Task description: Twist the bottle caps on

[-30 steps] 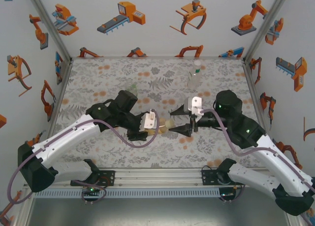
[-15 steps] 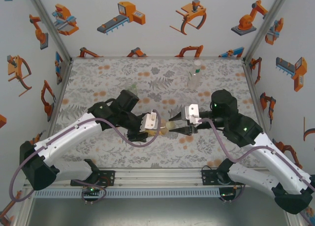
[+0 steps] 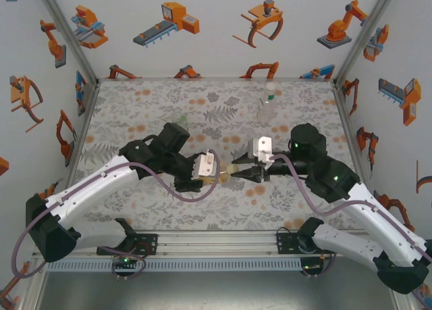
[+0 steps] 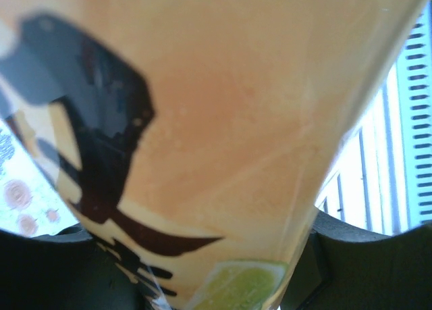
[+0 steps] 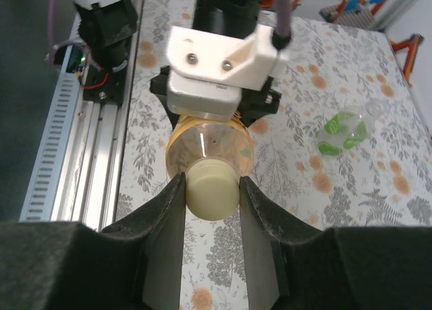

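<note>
Amber plastic is what it's all about right now. The yellow-labelled amber bottle point(image 5: 209, 146) is up off the table point(image 3: 135, 100), held sideways roughly mid-table, between the two arms. The left gripper point(image 3: 201, 178) is clamped about half open around its body. In the left wrist view the label is right up against the lens.

The right gripper point(image 5: 211, 182) has pinched tight onto a pale yellow-green cap point(image 5: 212, 194), one finger on each side. The cap sits square on the mouth of the bottle, so I'd say this is the actual screwing-on step for this one.

My guess for the next move: the right wrist has to roll around the bottle's axis while keeping the cap pushed on straight, and the left just holds steady so the bottle doesn't spin along. I can't tell whether the threads have caught yet.

The other two are parked on the table. The short green-tinted bottle point(image 5: 344, 130) is well off to the left arm's side, and the slim clear one point(image 3: 267, 108) stands near the back right. It's too small to tell whether it's capped.
</note>
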Action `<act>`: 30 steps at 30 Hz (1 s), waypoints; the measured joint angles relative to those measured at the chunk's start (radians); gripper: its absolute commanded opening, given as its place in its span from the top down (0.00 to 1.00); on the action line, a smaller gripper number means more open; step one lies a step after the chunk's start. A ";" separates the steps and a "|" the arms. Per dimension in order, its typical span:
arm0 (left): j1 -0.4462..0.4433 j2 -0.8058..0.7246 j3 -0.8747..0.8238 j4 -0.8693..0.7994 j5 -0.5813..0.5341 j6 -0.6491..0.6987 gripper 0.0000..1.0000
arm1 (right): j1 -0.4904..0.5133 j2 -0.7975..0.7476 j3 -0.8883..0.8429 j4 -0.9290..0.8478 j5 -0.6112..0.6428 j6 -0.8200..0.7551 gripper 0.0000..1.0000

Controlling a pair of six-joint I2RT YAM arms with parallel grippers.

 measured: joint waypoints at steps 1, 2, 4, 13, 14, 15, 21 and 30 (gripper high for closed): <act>0.000 -0.007 -0.002 0.008 -0.029 -0.005 1.00 | 0.000 -0.005 -0.021 0.039 0.029 0.050 1.00; 0.001 -0.013 -0.006 0.017 -0.060 -0.011 1.00 | 0.001 -0.011 -0.046 0.079 0.061 0.105 1.00; 0.002 -0.022 -0.015 0.038 -0.121 -0.024 1.00 | 0.001 -0.018 -0.088 0.149 0.121 0.207 1.00; 0.005 -0.031 -0.060 0.154 -0.381 -0.071 1.00 | 0.005 0.016 -0.199 0.366 0.493 0.855 1.00; 0.005 -0.030 -0.060 0.161 -0.407 -0.073 1.00 | 0.005 0.023 -0.199 0.368 0.530 0.938 1.00; 0.005 -0.029 -0.060 0.165 -0.427 -0.074 1.00 | 0.005 0.029 -0.199 0.367 0.557 1.001 1.00; 0.006 -0.009 -0.060 0.169 -0.525 -0.080 1.00 | -0.003 0.095 -0.177 0.318 0.657 1.297 1.00; 0.014 -0.010 -0.061 0.151 -0.494 -0.093 1.00 | -0.007 0.133 -0.144 0.293 0.654 1.346 0.66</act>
